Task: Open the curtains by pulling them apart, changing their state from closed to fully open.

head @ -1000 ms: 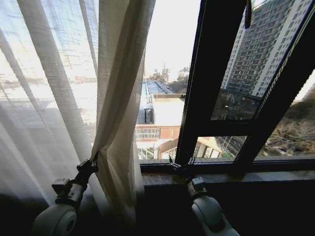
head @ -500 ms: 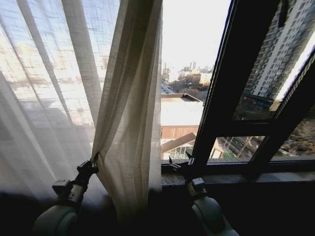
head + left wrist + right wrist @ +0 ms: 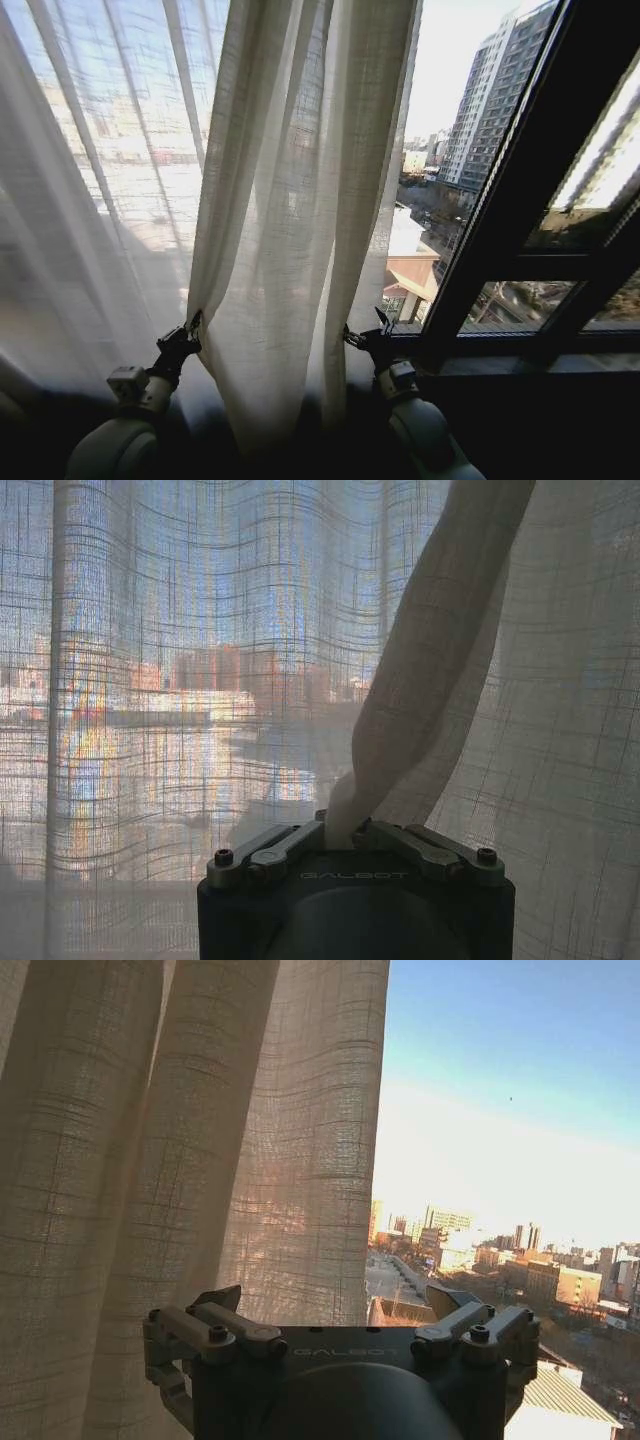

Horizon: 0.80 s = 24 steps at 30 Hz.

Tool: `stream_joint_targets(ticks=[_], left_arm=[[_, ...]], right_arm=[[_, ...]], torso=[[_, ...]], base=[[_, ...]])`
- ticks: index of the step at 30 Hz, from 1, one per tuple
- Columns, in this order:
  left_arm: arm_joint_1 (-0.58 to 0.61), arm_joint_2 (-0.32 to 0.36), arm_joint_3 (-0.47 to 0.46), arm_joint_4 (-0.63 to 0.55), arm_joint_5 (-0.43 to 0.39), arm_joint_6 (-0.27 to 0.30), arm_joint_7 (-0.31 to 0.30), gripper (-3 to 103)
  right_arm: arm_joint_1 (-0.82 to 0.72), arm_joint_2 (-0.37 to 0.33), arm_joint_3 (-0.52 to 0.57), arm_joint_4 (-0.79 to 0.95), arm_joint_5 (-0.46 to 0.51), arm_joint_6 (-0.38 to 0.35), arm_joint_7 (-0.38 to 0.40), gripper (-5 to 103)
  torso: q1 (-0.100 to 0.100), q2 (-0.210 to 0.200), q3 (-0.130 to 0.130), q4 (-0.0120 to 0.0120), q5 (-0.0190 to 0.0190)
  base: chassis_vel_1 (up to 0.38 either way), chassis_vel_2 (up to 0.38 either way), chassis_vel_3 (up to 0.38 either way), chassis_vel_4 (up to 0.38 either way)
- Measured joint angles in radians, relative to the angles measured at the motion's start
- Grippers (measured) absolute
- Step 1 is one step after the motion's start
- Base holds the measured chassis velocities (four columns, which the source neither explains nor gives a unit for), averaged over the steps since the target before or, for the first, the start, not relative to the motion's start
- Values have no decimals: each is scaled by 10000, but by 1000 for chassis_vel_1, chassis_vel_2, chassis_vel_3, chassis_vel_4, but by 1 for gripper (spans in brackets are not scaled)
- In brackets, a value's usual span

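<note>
The curtains (image 3: 290,200) hang as sheer cream pleated panels over the left and middle of the window. My left gripper (image 3: 192,325) is low at the left, shut on a pinched fold of the curtains. In the left wrist view that gathered fold (image 3: 430,680) rises out of the closed left gripper (image 3: 345,830). My right gripper (image 3: 365,328) stands open at the foot of the curtains' right edge, near the sill. In the right wrist view the curtains (image 3: 200,1140) hang just beyond one side of the open right gripper (image 3: 335,1310), and nothing lies between its fingers.
A dark window frame (image 3: 520,200) slants up at the right, with a sill (image 3: 530,365) below it. Bare glass between the curtains' edge and the frame shows city buildings (image 3: 480,110) outside.
The whole head picture has shifted, so the camera has moved. More curtain now spreads across the view and its right edge has reached the right gripper. The left gripper still holds its fold.
</note>
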Motion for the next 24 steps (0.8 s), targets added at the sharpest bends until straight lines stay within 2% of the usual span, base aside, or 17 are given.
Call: stream_joint_targets(ticks=[4, 9, 11, 24], left_arm=[[56, -121, 42, -73, 36, 24, 10, 0], [204, -189, -18, -215, 89, 40, 9, 0], [212, -147, -158, -296, 38, 53, -20, 0], [247, -87, -298, -376, -73, 73, -55, 0]], right_arm=[[56, -123, 60, 50, 191, -43, 27, 100], [107, -153, 9, 73, 282, -86, 85, 100], [160, -159, -64, 97, 312, -172, 85, 100], [179, -156, -157, 128, 365, -240, 95, 100]], torso=[[0, -1, 0, -6, 1], [0, 0, 0, 1, 0], [0, 1, 0, 4, -12], [0, 0, 0, 1, -4]], base=[[-39, -56, 15, 35], [-24, -14, 21, 4], [0, 0, 0, 0], [0, 0, 0, 0]])
